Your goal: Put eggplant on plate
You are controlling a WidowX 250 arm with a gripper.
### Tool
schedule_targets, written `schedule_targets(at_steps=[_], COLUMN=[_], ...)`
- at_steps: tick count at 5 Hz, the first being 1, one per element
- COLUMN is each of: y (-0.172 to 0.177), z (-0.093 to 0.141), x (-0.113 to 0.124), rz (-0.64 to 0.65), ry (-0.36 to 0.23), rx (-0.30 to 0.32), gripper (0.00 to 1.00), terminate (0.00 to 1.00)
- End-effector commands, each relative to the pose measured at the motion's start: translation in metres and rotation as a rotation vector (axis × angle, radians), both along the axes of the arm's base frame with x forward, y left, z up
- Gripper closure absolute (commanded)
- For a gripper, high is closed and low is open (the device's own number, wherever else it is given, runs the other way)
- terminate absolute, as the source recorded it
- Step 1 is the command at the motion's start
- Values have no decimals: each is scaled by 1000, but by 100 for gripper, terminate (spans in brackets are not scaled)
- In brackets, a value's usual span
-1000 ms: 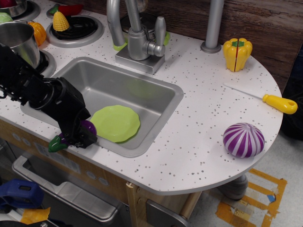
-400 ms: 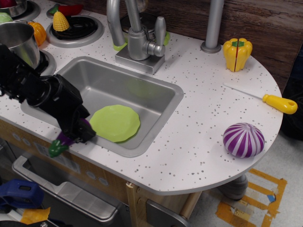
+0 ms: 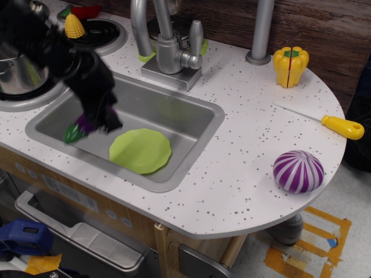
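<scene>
The lime-green plate [image 3: 141,150] lies flat in the front right part of the steel sink [image 3: 174,116]. My black gripper [image 3: 95,119] is shut on the dark-purple eggplant [image 3: 81,126] and holds it in the air over the left half of the sink, a little left of and above the plate. The eggplant's green stem cap [image 3: 72,134] points down to the left. Most of the purple body is hidden by the fingers.
A faucet [image 3: 165,43] stands behind the sink. A steel pot [image 3: 14,72] and toy corn [image 3: 73,26] are at the left on the stove. A yellow pepper [image 3: 290,65], a yellow-handled screwdriver [image 3: 336,124] and a striped purple-white ball [image 3: 298,171] lie on the counter at the right.
My gripper has risen with the eggplant from the sink's front left rim and moved back over the sink. The plate has not moved.
</scene>
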State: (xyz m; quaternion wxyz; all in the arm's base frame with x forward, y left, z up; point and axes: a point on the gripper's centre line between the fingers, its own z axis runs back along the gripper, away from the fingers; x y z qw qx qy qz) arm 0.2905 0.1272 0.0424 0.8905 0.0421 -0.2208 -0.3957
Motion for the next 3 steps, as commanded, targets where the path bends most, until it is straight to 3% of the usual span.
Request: schedule_targets(at_steps=[1,2,3], y=[-2,-9,-9], z=[2,-9,-9], x=[39,46,46], rz=[-32,-31,-31], ry=[-93,-147,-147], rx=[8,-41,-41], gripper=[100,0,0], terminate=[0,0,100])
